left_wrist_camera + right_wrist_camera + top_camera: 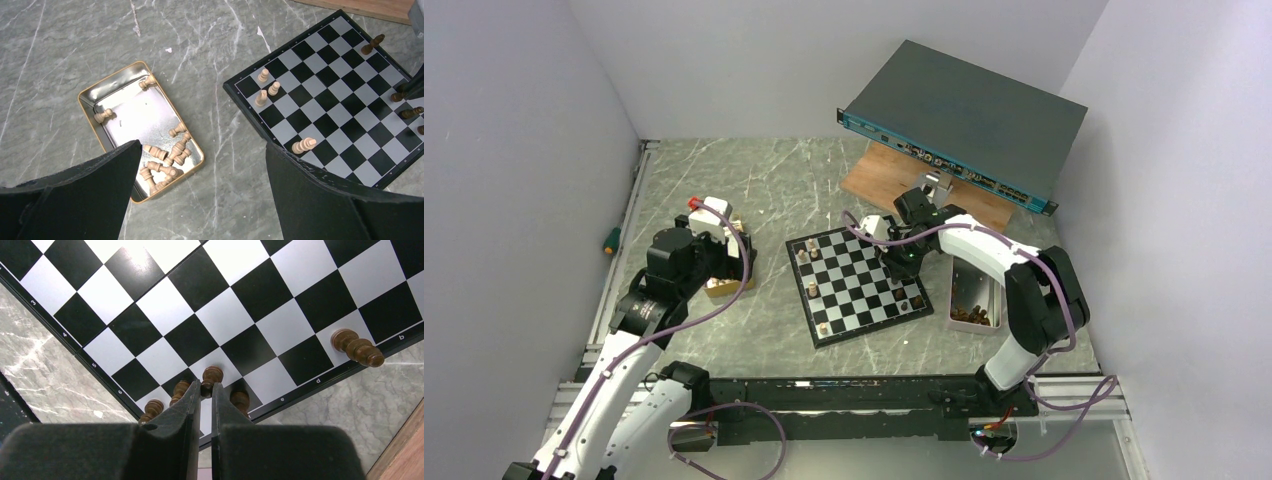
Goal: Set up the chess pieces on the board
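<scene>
White-and-black left arm (614, 370) reaches forward, elbow bent; black two-finger left gripper (202, 150) points forward and slightly down, jaws spread wide, empty. White-and-black right arm (1024, 300) folds inward; black right gripper (202, 390) pinches dark brown wooden chess piece (212, 375).

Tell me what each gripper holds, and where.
Right gripper pinches a dark piece just below its head. Left gripper is open and holds nothing.

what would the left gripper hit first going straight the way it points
Likely the bare table far back, beyond the tin and the board; depth is unclear, so the left gripper might hit the back wall.
</scene>
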`<state>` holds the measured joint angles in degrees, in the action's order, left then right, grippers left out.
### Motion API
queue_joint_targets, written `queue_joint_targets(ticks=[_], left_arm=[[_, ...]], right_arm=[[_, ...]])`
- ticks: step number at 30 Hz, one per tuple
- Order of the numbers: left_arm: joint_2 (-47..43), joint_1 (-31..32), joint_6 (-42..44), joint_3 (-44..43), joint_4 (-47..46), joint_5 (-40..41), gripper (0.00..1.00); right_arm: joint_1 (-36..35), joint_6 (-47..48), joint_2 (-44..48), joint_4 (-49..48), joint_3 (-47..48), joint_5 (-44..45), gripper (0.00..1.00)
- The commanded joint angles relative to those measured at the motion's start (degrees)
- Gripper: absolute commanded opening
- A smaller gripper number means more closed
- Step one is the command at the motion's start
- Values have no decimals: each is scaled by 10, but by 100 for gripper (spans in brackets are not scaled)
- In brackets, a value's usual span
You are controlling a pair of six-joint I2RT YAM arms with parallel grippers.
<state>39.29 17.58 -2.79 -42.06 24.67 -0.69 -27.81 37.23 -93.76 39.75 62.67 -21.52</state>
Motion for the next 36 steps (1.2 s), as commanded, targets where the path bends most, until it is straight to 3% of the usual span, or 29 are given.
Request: queue_joint_targets(ticks=[1, 17, 23, 28, 36], left_arm=[[3, -4, -6, 1, -19, -8, 100], [3, -6, -6, 1, -21, -12, 100], [4, -7, -6, 1, -20, -13, 100], [4, -7, -6, 1, -21, -15, 100], [7, -12, -6, 1, -22, -19, 100]], right_arm=[[-3, -10, -5, -10, 13, 8, 3], [-7, -8, -16, -4, 13, 4, 6], [-8, -9, -16, -5, 13, 4, 19], [-8, -14, -7, -9, 16, 4, 36], [-5, -17, 51, -9, 21, 3, 55]])
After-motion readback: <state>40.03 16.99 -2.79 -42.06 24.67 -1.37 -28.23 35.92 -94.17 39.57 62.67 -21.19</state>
